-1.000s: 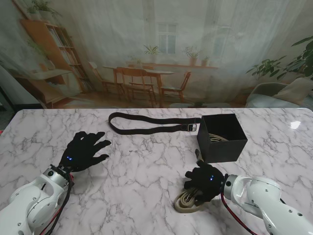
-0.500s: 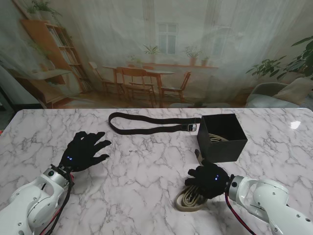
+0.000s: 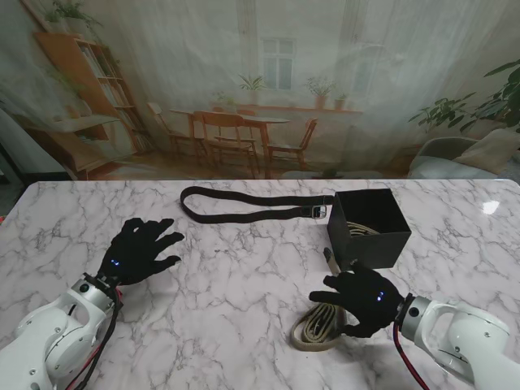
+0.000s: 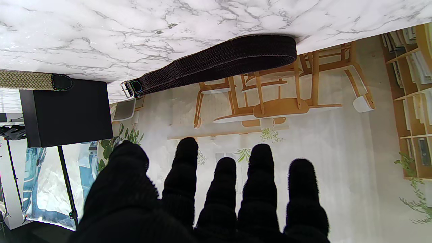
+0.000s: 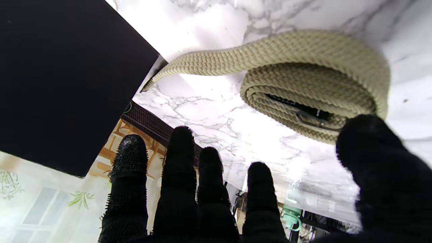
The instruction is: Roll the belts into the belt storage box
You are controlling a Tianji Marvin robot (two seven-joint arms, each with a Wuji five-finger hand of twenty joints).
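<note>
The right hand (image 3: 367, 297) has been drawn back off the tan belt (image 3: 318, 327) since a second ago; its fingers are now spread, nothing held. The partly rolled belt lies just nearer than the black box (image 3: 367, 230). The left hand (image 3: 140, 249) is unchanged, splayed.
</note>
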